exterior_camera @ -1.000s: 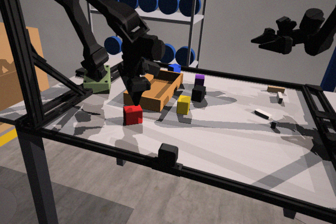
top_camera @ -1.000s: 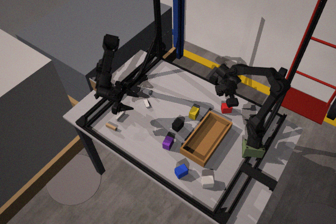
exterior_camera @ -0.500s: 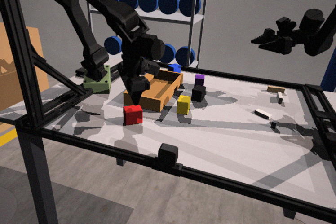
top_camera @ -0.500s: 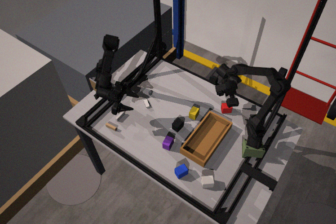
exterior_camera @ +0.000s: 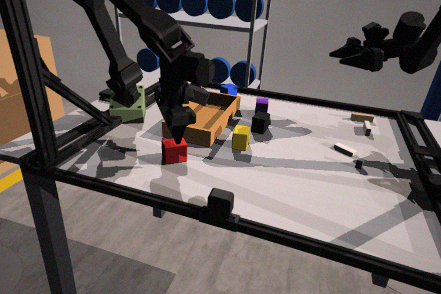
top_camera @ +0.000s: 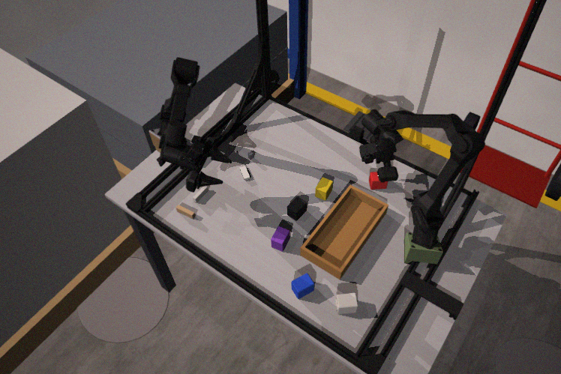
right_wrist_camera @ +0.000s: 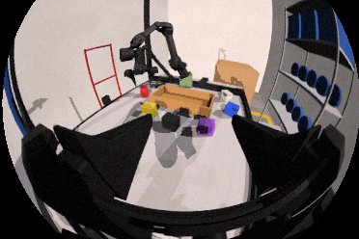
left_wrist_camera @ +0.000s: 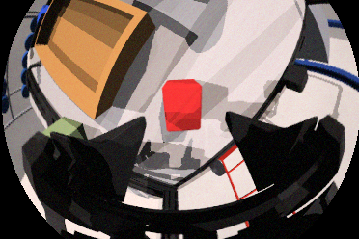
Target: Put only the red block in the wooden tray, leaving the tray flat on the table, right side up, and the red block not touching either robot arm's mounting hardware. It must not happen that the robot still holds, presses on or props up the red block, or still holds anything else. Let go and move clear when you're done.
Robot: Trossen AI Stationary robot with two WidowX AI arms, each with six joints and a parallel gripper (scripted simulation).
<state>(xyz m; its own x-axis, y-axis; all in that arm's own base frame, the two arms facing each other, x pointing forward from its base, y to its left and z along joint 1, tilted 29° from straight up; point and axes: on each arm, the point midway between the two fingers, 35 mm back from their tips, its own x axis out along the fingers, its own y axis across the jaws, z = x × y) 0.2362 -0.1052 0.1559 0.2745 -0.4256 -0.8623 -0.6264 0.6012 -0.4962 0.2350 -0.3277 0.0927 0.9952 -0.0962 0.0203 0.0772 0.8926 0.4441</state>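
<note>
The red block [top_camera: 377, 180] sits on the table just past the short end of the wooden tray [top_camera: 344, 228], which lies flat, right side up and empty. My left gripper [top_camera: 385, 172] is open and points down, its fingertips just above the red block [exterior_camera: 174, 150]. In the left wrist view the block [left_wrist_camera: 182, 105] lies between and ahead of the open fingers, with the tray [left_wrist_camera: 90, 53] to its left. My right gripper [exterior_camera: 342, 57] [top_camera: 204, 181] is open and empty, held high over the far side of the table.
A yellow block [top_camera: 323, 187], a black block [top_camera: 297, 207] and a purple block [top_camera: 280, 237] stand beside the tray's long side. A blue block [top_camera: 302, 285] and a white block [top_camera: 346, 302] lie near its other end. The green arm mount [top_camera: 422, 251] stands close by. Small pieces [top_camera: 185, 210] lie near the right arm.
</note>
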